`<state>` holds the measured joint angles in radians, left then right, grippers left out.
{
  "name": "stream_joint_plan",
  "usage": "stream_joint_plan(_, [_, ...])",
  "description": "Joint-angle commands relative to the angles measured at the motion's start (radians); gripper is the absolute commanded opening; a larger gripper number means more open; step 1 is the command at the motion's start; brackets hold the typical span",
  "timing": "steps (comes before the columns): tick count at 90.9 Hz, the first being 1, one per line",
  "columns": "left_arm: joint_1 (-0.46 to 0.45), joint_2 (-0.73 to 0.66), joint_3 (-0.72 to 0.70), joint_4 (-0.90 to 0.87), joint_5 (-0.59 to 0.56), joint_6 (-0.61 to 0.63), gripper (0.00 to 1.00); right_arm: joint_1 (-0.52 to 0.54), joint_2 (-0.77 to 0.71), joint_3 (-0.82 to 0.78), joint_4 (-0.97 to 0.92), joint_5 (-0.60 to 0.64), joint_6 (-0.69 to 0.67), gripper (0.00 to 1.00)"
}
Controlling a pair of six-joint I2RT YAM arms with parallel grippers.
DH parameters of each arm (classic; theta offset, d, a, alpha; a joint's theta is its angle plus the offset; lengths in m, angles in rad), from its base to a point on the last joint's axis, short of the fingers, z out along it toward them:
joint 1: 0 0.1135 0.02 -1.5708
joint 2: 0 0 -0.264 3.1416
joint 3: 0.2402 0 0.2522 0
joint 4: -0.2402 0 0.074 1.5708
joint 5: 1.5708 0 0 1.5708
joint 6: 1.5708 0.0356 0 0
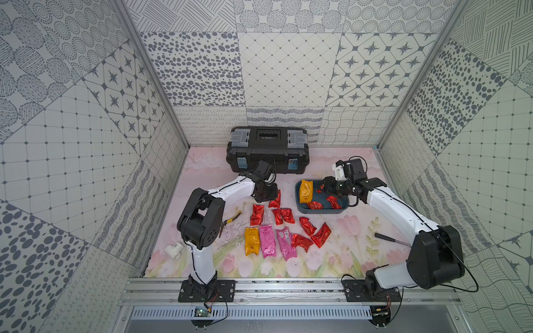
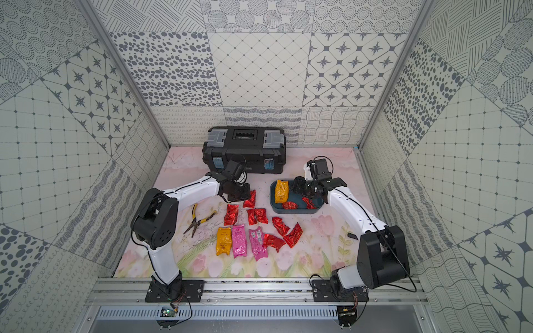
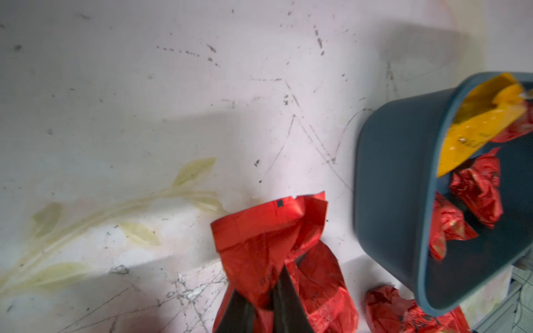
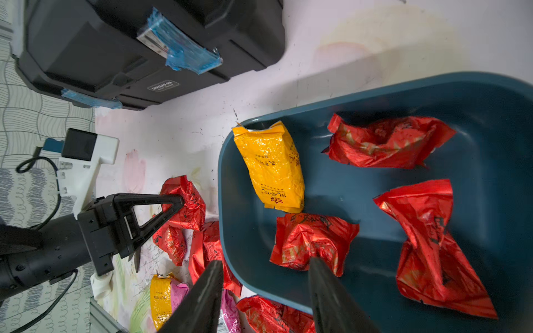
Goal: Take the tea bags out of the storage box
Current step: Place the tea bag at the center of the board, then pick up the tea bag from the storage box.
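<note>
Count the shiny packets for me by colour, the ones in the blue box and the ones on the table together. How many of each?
Red packets: 10 (3 in the blue box, 7 out of it)
Orange-yellow packets: 2 (1 in the box, 1 out)
Pink packets: 2 (both out)
Total: 14

A glossy, metallic, heavily crinkled finish is shown by the small red foil packet (image 3: 259,239). The longer orange-yellow foil packet (image 4: 271,170) is shiny, with finer creases. The shallow teal-blue plastic bin (image 4: 490,95) is moulded smooth. The black plastic toolbox (image 4: 86,57) is matt. The pale floral-printed tabletop (image 3: 144,86) is scuffed and scratched.
</note>
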<state>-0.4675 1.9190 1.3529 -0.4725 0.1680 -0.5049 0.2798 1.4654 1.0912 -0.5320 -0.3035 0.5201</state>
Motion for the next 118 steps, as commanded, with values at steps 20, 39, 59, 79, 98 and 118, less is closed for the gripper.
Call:
stream_joint_plan(20, [0.010,0.046,0.056,-0.105,-0.092,0.091,0.38,0.000,0.166,0.090,0.028,-0.012,-0.110,0.53])
stream_joint_plan(39, [0.010,-0.081,0.046,-0.043,-0.089,0.019,0.59,-0.001,0.280,0.122,0.101,-0.035,-0.202,0.56])
stream_joint_plan(59, [0.017,-0.243,-0.017,0.017,-0.126,-0.109,0.64,-0.002,0.363,0.150,0.172,-0.073,-0.237,0.57])
stream_joint_plan(79, [0.041,-0.368,-0.142,0.127,-0.130,-0.252,0.64,-0.002,0.416,0.152,0.221,-0.075,-0.243,0.56])
stream_joint_plan(98, [0.057,-0.413,-0.191,0.138,-0.133,-0.288,0.64,-0.002,0.453,0.143,0.325,-0.121,-0.187,0.49])
stream_joint_plan(118, [0.064,-0.461,-0.231,0.140,-0.147,-0.291,0.64,-0.002,0.455,0.108,0.400,-0.167,-0.154,0.29])
